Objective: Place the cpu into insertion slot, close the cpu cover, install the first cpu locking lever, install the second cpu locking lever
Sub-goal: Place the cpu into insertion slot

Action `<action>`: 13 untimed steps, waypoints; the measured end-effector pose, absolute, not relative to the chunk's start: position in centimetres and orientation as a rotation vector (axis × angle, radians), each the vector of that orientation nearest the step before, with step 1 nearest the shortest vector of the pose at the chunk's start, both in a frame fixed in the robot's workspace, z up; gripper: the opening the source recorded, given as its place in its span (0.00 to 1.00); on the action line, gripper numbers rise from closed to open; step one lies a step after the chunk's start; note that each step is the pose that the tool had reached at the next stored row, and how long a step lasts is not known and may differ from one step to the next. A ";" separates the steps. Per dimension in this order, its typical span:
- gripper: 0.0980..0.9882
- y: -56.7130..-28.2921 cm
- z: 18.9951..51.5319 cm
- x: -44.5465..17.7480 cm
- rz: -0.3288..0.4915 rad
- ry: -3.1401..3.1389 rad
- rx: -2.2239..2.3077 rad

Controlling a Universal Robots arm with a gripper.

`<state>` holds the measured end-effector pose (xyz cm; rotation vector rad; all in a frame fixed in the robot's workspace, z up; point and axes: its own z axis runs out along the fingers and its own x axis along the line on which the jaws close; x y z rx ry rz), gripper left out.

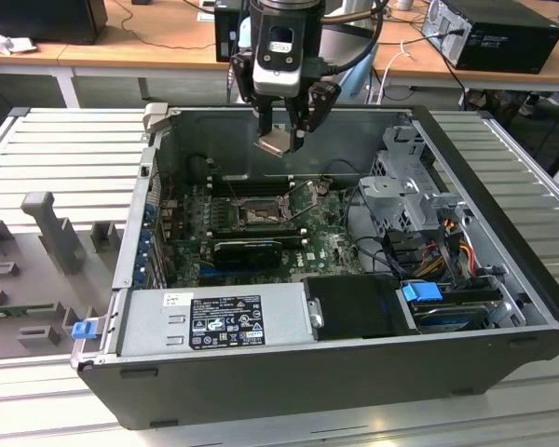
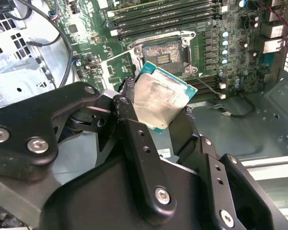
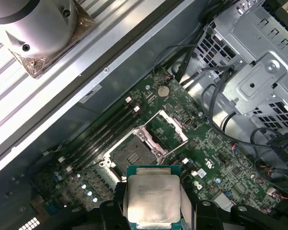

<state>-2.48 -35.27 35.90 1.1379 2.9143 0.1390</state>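
My gripper hangs above the open computer case, shut on the cpu, a flat square chip with a pale silver top and a teal edge. Both wrist views show the cpu clamped between the black fingers. Below it on the green board lies the insertion slot, bare, with a dark rim and grey centre. The cpu cover stands swung open at one side of the slot. The chip is well above the board and touches nothing else.
Long black memory slots run behind the socket, and a black graphics card lies in front of it. A power supply fills the case's near side. A metal drive cage with cables stands on the exterior view's right.
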 end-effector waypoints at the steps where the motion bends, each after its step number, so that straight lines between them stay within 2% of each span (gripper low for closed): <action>1: 0.48 -35.3 35.9 -2.5 0.139 2.911 1.145; 13: 0.48 -35.3 35.9 -2.5 0.139 2.883 1.210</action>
